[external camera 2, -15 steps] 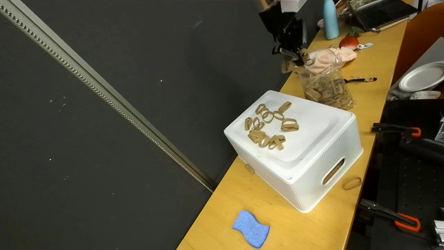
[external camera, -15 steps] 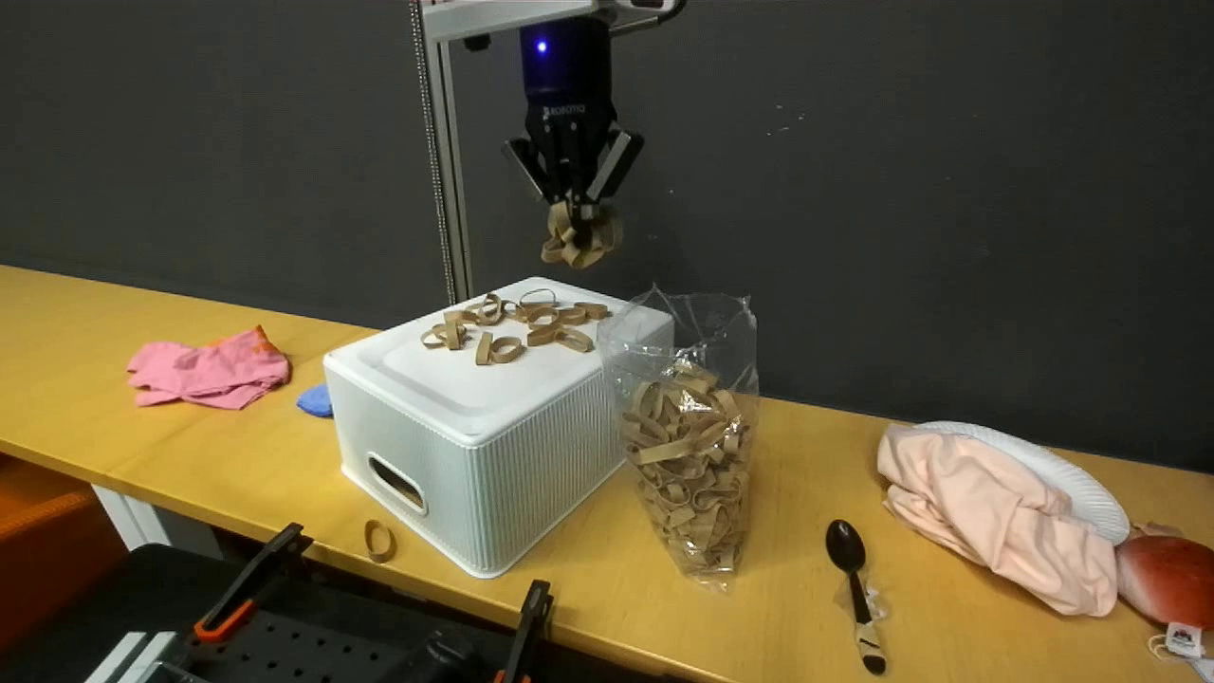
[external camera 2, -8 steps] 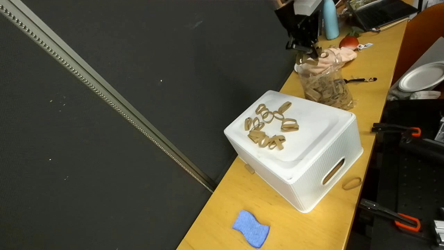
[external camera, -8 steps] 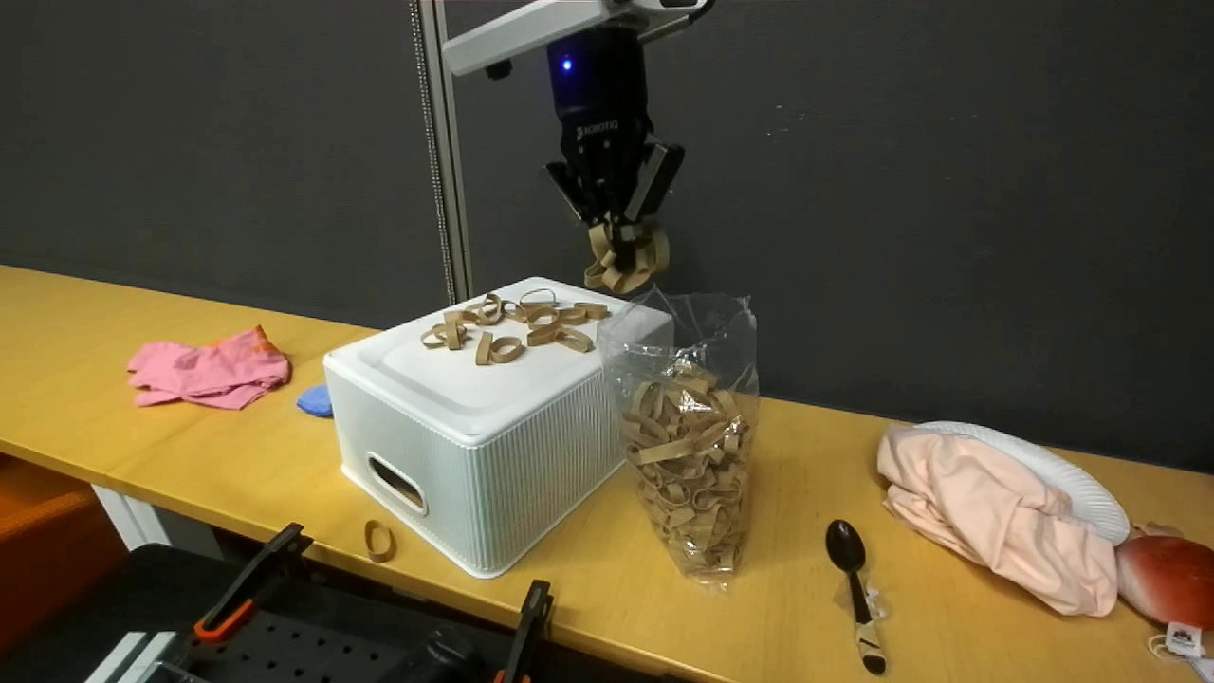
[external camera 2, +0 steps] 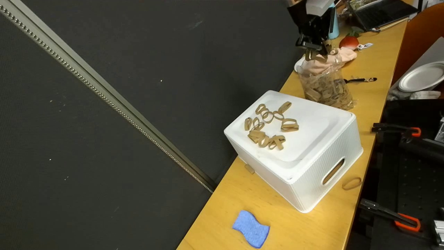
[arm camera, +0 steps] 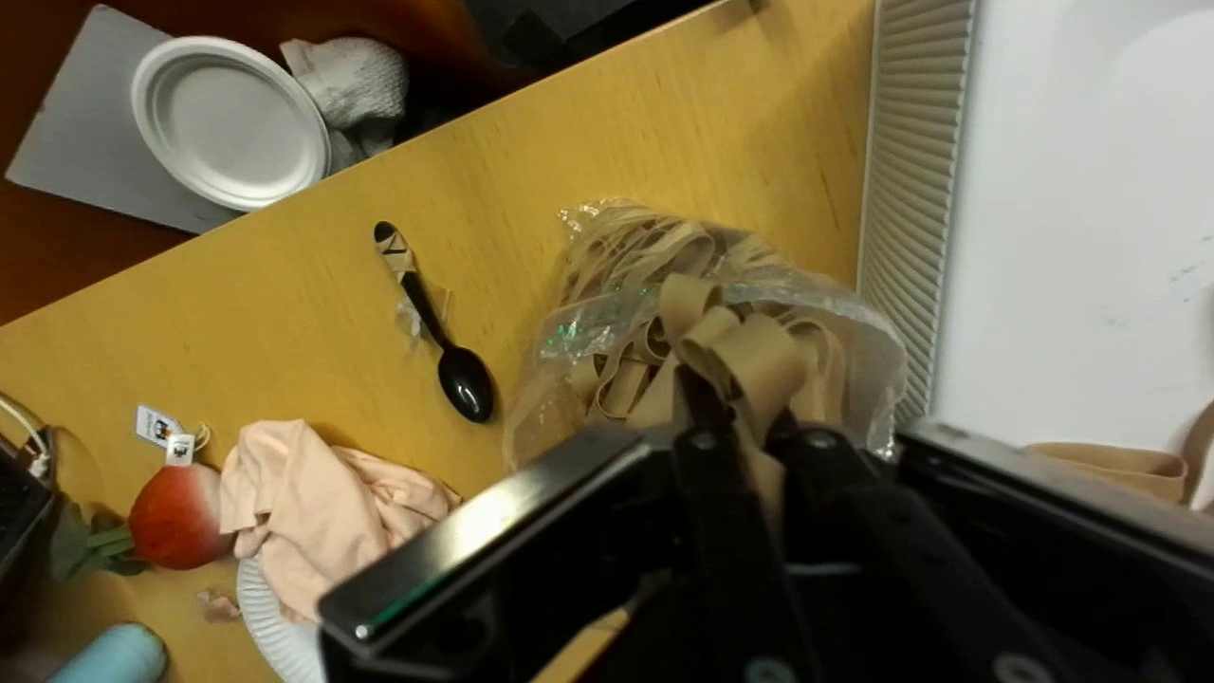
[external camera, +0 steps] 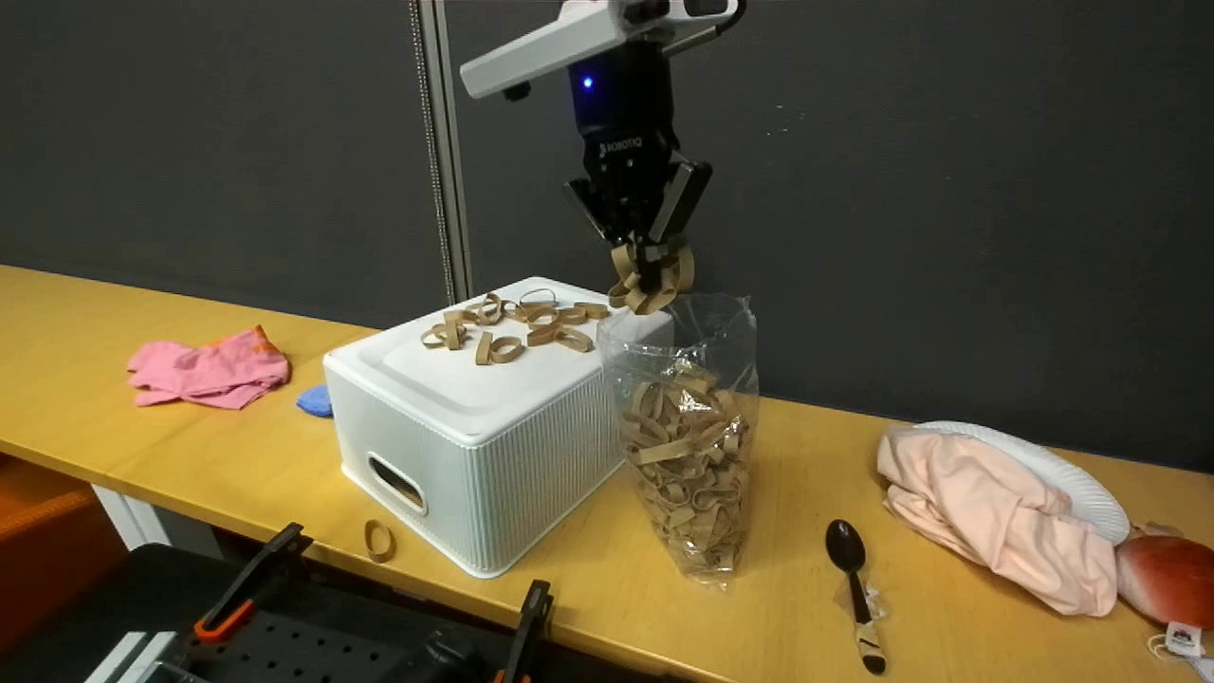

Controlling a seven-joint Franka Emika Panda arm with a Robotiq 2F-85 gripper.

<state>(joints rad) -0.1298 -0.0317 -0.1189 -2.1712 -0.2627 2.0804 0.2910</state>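
Just beside the white box [external camera: 550, 474], in an exterior view, stands a clear bag [external camera: 721, 327], open at the top and filled with tan bands [external camera: 683, 474]. Higher than the box and near the bag's mouth hangs the tool [external camera: 649, 266], closed almost fully and pinching a cluster of looped bands [external camera: 645, 302]. More loose bands [external camera: 542, 323] lie scattered on top of the box, and a lone band [external camera: 381, 557] lies on the surface [external camera: 787, 569] in front of it. Right of the box, past the bag, lie a black spoon [external camera: 844, 545] and, farther off, a peach cloth [external camera: 996, 512] against a white plate [external camera: 1091, 493]; left of it lies a pink cloth [external camera: 209, 370].

Near the box, in an exterior view, a blue sponge [external camera 2: 251, 229] lies on the surface, while a blue bottle [external camera 2: 335, 32] and a laptop [external camera 2: 381, 15] stand well beyond the box, past the tool and the bag.

At the right of the wrist view is the box; just left of it, the cluster of looped bands shows over the bag's opening, and farther left are the spoon and a tagged red thing [arm camera: 180, 517].
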